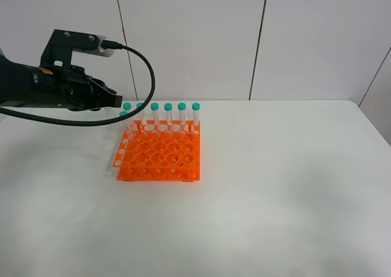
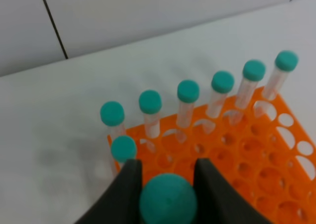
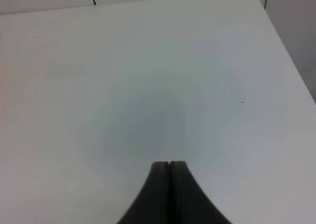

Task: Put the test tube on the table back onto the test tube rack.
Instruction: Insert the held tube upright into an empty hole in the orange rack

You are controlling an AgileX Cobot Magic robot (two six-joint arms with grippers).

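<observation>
Left fingers clenched the teal-capped test tube over the back-left corner of the rack — tip hidden, maybe off-hole — so lowering risked jamming on the grid or knocking neighbouring tubes; right fingers were pinched together, empty, over the desk.

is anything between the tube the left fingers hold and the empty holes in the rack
Nothing visible does. The test tube is clamped between the left fingers by open holes of the test tube rack; only a seated tube stands close beside one finger.
</observation>
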